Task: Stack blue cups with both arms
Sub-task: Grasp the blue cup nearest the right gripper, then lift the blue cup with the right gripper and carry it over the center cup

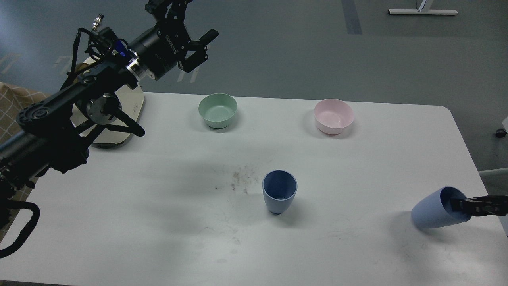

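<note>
White table [158, 206], rounded at the far right corner, scuffed with dark marks just left of centre. Upright blue cup [279, 191] stood near the middle of the table, mouth up, darker blue inside, resting on its narrow base, touched by nothing. Second blue cup [434, 209] found at 3 o'clock from the first, well apart from it, close to the table's right edge; tipped steeply with mouth toward 3 o'clock and base toward 9 o'clock, shadow beneath it on the table. Right gripper [460, 205] entered from the right edge at 3 o'clock, dark fingertips reaching into the mouth of the tipped cup at its rim; appeared clenched on that rim, though seen small and mostly cut off by the frame. Left gripper [198, 49] held high off the far edge of the table at about 11 o'clock from the upright cup, well apart from both cups, fingers spread and released, holding nothing. Green bowl [217, 110] at 11 o'clock from the upright cup, near the far edge. Pink bowl [333, 115] at 1 o'clock from the same cup, also near the far edge, well apart from the green bowl. Cream-coloured flat object [133, 107] at the far left of the table, partly hidden behind the left arm.
</note>
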Action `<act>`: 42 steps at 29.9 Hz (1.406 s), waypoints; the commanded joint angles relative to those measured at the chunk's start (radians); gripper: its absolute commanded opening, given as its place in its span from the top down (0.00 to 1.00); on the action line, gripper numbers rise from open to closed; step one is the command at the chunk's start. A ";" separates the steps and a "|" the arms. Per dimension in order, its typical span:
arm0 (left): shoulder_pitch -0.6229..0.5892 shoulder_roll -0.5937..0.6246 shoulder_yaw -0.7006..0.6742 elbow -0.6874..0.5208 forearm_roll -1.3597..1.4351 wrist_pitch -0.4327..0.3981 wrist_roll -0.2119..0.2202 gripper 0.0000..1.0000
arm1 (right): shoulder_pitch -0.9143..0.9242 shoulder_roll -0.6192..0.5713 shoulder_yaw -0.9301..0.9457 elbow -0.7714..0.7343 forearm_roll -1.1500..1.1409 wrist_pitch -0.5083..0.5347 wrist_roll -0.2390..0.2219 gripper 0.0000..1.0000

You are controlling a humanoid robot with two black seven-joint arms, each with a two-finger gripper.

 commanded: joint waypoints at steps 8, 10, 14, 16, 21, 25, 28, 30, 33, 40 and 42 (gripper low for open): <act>0.000 -0.001 0.002 -0.008 0.001 0.002 0.005 0.02 | 0.298 -0.104 0.005 0.141 -0.003 0.118 0.000 1.00; 0.000 -0.004 0.002 -0.008 0.001 0.003 0.006 0.02 | 0.355 -0.084 0.007 0.143 -0.009 0.146 0.000 1.00; 0.000 -0.003 0.002 -0.008 0.001 0.002 0.006 0.02 | 0.452 0.039 0.002 0.065 -0.008 0.146 0.000 1.00; 0.000 0.000 0.000 -0.008 0.001 0.002 0.008 0.02 | 0.513 0.151 -0.009 -0.012 -0.005 0.146 0.000 1.00; 0.000 0.006 0.000 -0.008 0.001 0.002 0.008 0.02 | 0.646 0.338 -0.140 -0.068 0.011 0.146 0.000 1.00; 0.000 -0.001 0.000 -0.006 0.001 0.006 0.008 0.02 | 0.785 0.478 -0.312 -0.058 0.083 0.146 0.000 1.00; 0.000 -0.004 0.000 -0.005 0.001 0.008 0.008 0.02 | 0.825 0.550 -0.360 -0.042 0.127 0.146 0.000 1.00; 0.000 -0.009 0.000 -0.004 0.001 0.008 0.008 0.02 | 0.841 0.611 -0.377 -0.020 0.155 0.146 0.000 1.00; 0.000 -0.009 0.000 -0.004 0.001 0.008 0.008 0.02 | 0.868 0.682 -0.388 -0.011 0.253 0.146 0.000 1.00; 0.000 -0.001 -0.001 -0.006 0.001 0.003 0.008 0.02 | 0.880 0.837 -0.466 -0.057 0.356 0.146 0.000 1.00; 0.000 0.000 -0.001 -0.006 0.001 0.003 0.008 0.02 | 0.880 0.863 -0.489 -0.057 0.359 0.146 0.000 1.00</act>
